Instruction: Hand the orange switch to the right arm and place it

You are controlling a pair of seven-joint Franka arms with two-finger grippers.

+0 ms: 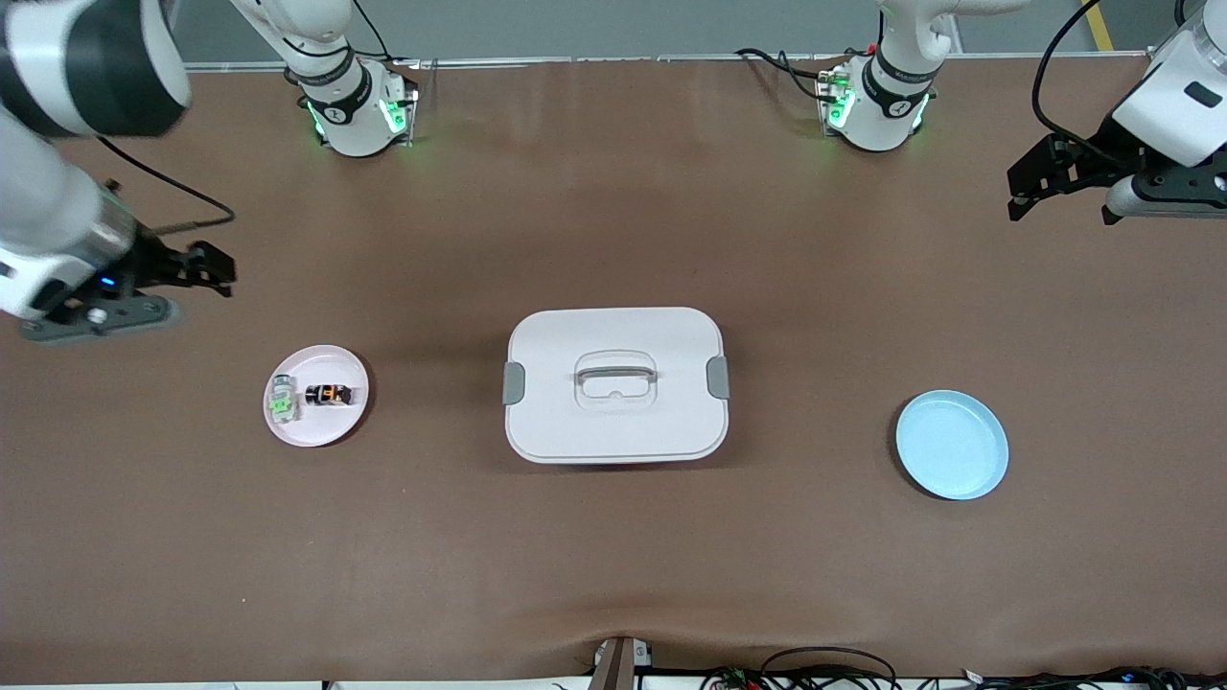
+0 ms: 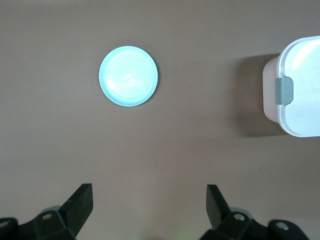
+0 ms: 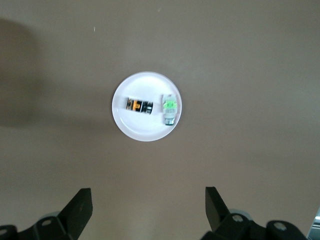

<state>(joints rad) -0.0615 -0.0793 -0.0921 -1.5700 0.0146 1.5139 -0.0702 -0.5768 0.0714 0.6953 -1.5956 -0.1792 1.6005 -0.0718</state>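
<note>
- We are seeing the orange switch lying in the pink plate, toward the right arm's end of the table, touching nothing but the plate.
- Its long axis is running along the table's length; a grey switch is lying just beside it.
- The right gripper is hovering open, empty, near that plate, so clearly the closer claw.
- The left gripper is waiting open over bare table.
- The blue plate is sitting empty; the lidded box is sitting between the plates.
</note>
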